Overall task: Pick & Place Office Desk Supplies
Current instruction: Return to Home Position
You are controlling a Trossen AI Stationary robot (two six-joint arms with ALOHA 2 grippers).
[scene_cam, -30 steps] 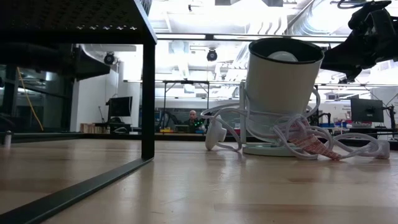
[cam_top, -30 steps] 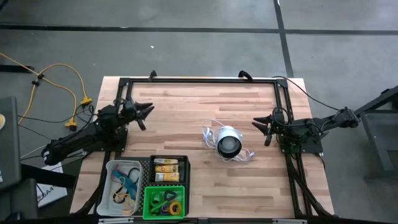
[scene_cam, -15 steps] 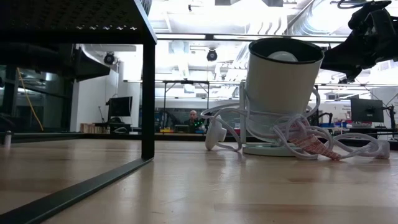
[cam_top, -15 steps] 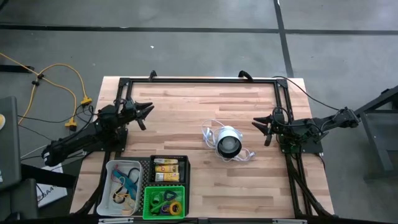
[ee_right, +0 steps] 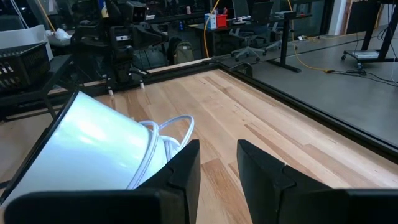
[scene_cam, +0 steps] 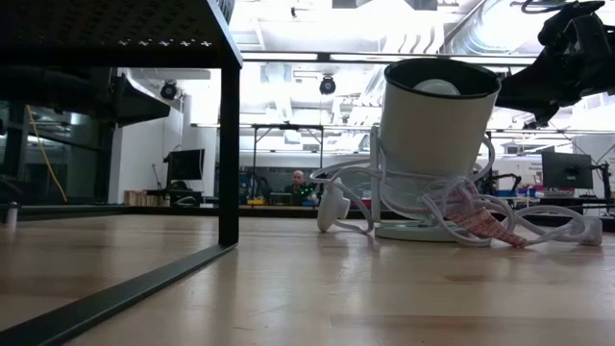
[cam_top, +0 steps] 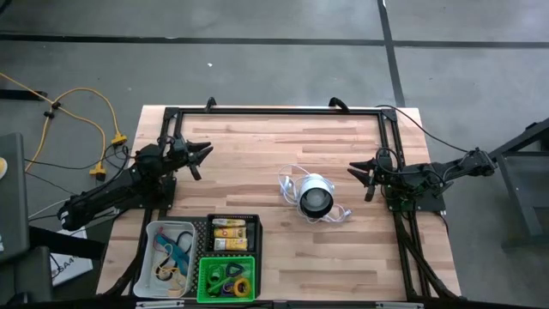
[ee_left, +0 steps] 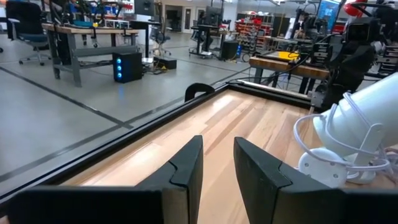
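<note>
Supplies (cam_top: 227, 233) in trays (cam_top: 201, 276), well apart from L hand (cam_top: 205, 161).

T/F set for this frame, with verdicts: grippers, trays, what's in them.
1. The left gripper and the right gripper are both open and hold nothing. True.
2. The yellow-and-white packs lie in the green tray. False: they lie in the black tray.
3. The round white-and-black object lies on the table between the two arms. True.
4. The coloured loops lie loose on the table. False: they are in the green tray.
5. The clear tray is empty. False: thin cords lie in it.
</note>
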